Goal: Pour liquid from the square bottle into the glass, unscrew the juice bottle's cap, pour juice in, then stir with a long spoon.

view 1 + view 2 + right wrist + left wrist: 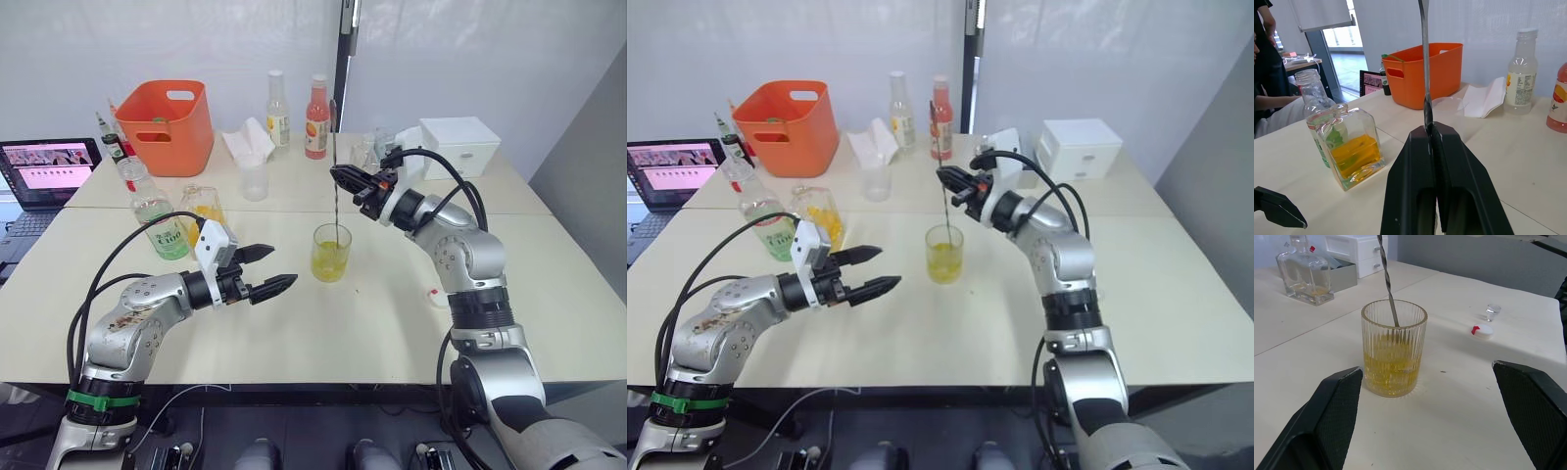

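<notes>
While right hand [345, 177] pinches twisted metal spoon [1388, 281] in ribbed glass [1394, 352] (yellow liquid), left hand [266, 270] gapes.

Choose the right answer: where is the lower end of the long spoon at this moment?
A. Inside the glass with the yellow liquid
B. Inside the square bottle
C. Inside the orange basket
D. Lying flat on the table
A: the right claw is shut on the long spoon, whose lower end stands in the yellow liquid in the glass.
</notes>
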